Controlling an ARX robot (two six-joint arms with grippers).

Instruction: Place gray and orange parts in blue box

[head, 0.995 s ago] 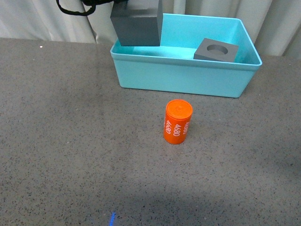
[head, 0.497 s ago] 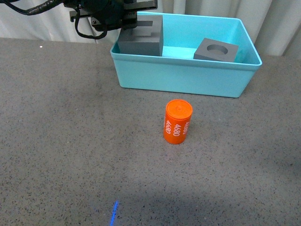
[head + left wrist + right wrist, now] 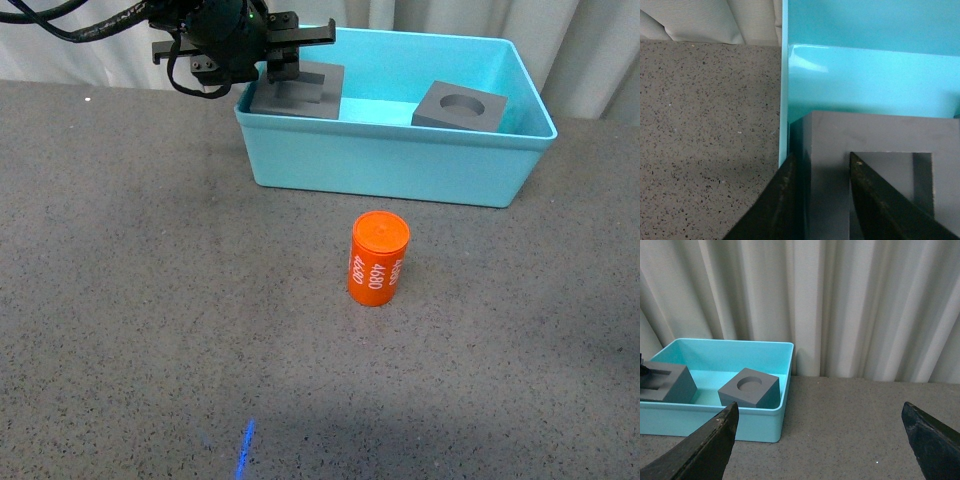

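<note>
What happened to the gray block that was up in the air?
The left gripper lowered the square-recess cube into the blue box and has let go of it. The round-recess cube and orange cylinder stayed put.

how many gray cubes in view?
2, both in the blue box: the square-recess cube at its left end, the left gripper straddling one wall; the round-recess cube at its right end. None elsewhere.
</note>
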